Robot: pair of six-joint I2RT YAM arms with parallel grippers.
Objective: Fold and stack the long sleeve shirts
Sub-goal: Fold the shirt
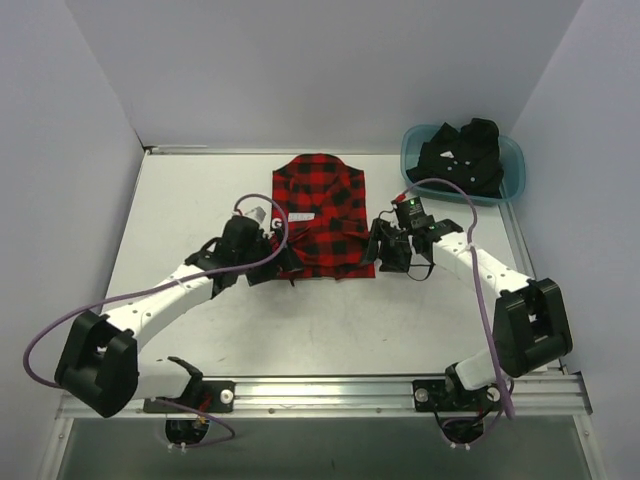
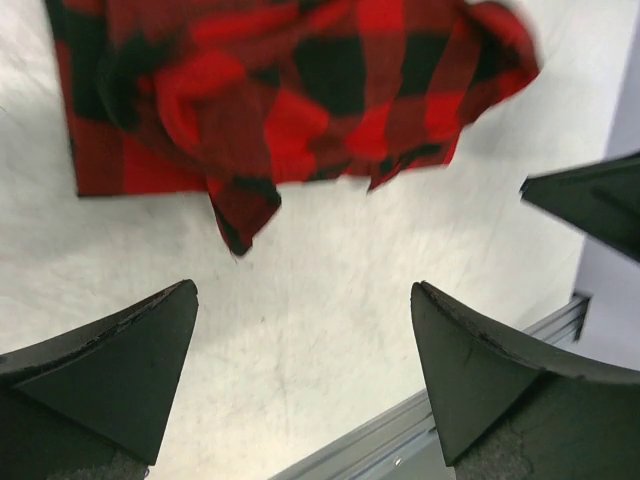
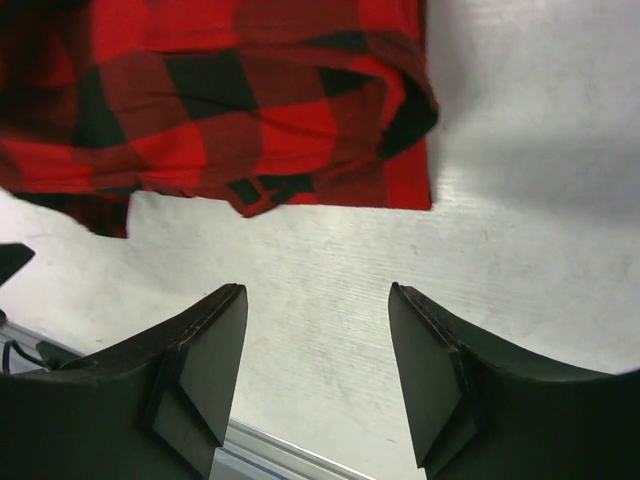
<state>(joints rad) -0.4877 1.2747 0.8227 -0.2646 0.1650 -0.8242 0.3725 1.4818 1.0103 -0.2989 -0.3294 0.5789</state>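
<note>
Our left tool (image 2: pixel 305 370) and right tool (image 3: pixel 318 370) are apart, holding nothing. The red shirt (image 1: pixel 320 215) lies in the middle of the tabletop (image 1: pixel 180 200). We should pinch both near corners and fold evenly.

Lower corners of red-and-black flannel shirt (image 1: pixel 322 205) hidden from above beneath left gripper (image 1: pixel 283 265) and right gripper (image 1: pixel 380 250); finger spread too small to tell. Same shirt cropped by top edge in left wrist view, far right corner blurred; cropped by top and left edges in right wrist view. Lower part of black shirt (image 1: pixel 462 155) hidden behind teal tub (image 1: pixel 408 160) wall, white marks too small to read. Dark wedge (image 2: pixel 590 200) cut off at left wrist view's right edge, unidentifiable.
</note>
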